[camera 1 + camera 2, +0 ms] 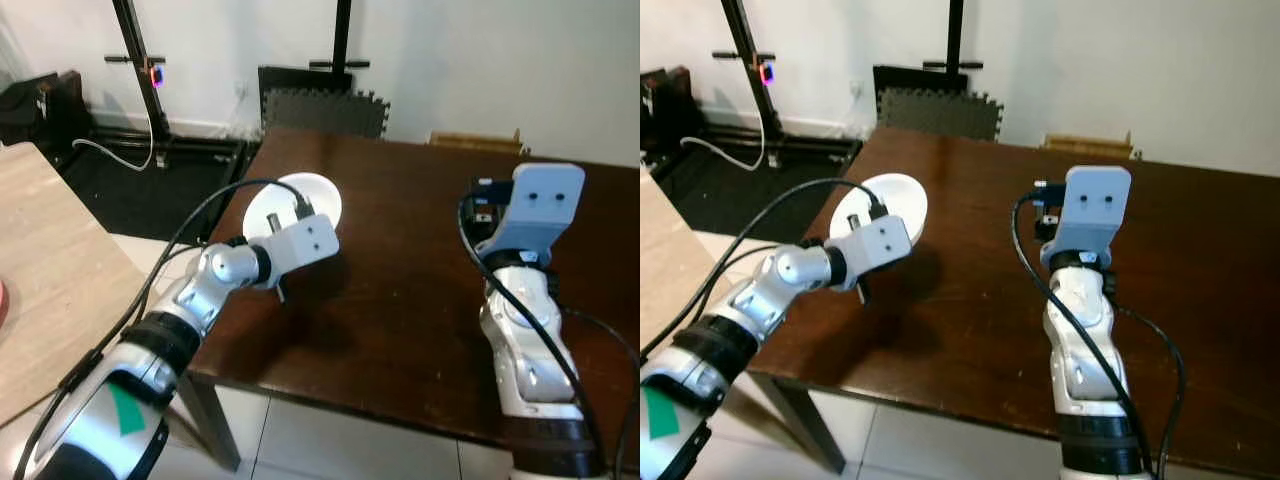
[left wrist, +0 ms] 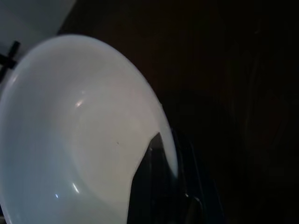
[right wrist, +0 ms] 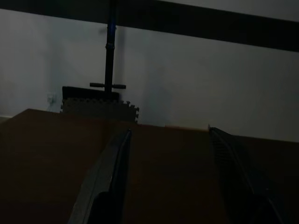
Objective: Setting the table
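On dark table (image 1: pixel 400 300) | plain white bowl (image 1: pixel 296 204), glossy | left gripper (image 2: pixel 161 186) clamps rim | right gripper (image 3: pixel 168 177) spread, empty

A white bowl (image 2: pixel 70 135) sits over the dark surface (image 2: pixel 233 70), one black pincer finger (image 2: pixel 152 186) lying inside its rim.

Home room turned test space: dark wooden desk (image 1: pixel 420 300), white tiled floor (image 1: pixel 300 440), foam mats (image 1: pixel 325 105) against white wall, black stand (image 1: pixel 135 50).
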Controlling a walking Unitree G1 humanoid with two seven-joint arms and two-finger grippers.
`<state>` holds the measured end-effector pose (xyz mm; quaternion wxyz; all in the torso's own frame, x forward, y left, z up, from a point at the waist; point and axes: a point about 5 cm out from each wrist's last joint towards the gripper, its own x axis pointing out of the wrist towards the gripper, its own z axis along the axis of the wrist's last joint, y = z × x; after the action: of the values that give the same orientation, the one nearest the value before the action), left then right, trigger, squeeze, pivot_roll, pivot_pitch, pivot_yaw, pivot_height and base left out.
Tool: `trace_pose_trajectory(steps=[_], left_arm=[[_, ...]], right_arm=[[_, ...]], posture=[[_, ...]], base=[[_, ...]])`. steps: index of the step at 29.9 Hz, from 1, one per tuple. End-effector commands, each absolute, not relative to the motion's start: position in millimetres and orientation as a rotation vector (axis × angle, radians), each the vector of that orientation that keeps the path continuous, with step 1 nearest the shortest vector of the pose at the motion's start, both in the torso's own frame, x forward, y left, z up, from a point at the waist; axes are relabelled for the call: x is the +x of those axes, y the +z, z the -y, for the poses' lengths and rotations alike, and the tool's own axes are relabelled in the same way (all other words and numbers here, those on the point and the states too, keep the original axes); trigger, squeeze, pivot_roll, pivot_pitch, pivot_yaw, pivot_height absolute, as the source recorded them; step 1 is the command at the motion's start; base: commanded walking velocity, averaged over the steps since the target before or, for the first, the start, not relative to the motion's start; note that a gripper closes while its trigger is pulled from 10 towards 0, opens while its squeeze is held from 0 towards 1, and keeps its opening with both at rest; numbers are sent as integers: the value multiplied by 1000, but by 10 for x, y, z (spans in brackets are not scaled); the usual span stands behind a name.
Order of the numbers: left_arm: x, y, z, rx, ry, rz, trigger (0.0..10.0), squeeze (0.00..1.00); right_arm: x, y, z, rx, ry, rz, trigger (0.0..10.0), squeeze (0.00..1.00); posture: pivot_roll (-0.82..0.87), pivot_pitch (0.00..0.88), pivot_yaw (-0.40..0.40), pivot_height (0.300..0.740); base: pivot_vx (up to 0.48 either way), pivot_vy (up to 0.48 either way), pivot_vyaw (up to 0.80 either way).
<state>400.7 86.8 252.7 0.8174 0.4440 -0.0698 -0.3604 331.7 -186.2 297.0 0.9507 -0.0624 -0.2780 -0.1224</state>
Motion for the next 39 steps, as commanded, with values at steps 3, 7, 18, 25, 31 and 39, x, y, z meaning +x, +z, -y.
trace_pose_trajectory(steps=[3, 7, 18, 25, 31, 39], left_arm=[[4059, 2533, -893, 1024, -739, 158, 10000, 0], [4093, 2533, -952, 1077, -713, 152, 10000, 0], [4012, 2447, -944, 1194, -950, 110, 10000, 125], [3862, 2470, -990, 1303, -1187, 150, 10000, 67], [3849, 2453, -982, 1325, -1202, 163, 10000, 1000], [3833, 2609, -920, 1300, -1181, 281, 10000, 0]], right_arm=[[3212, 3074, 1974, -114, -284, 621, 10000, 0], [3147, 3117, 1999, -109, -296, 647, 10000, 0], [3033, 3148, 2064, -99, -328, 667, 10000, 0], [2998, 3129, 2110, -98, -347, 663, 10000, 0], [3023, 3125, 2088, -90, -340, 658, 10000, 0], [3042, 3132, 2061, -83, -329, 658, 10000, 0]], posture=[[33, 231, 49, 740], [18, 244, 56, 740], [2, 236, 72, 740], [20, 224, 73, 740], [26, 221, 70, 740], [29, 212, 63, 740]], base=[[0, 0, 0], [0, 0, 0], [0, 0, 0], [0, 0, 0], [0, 0, 0], [0, 0, 0]])
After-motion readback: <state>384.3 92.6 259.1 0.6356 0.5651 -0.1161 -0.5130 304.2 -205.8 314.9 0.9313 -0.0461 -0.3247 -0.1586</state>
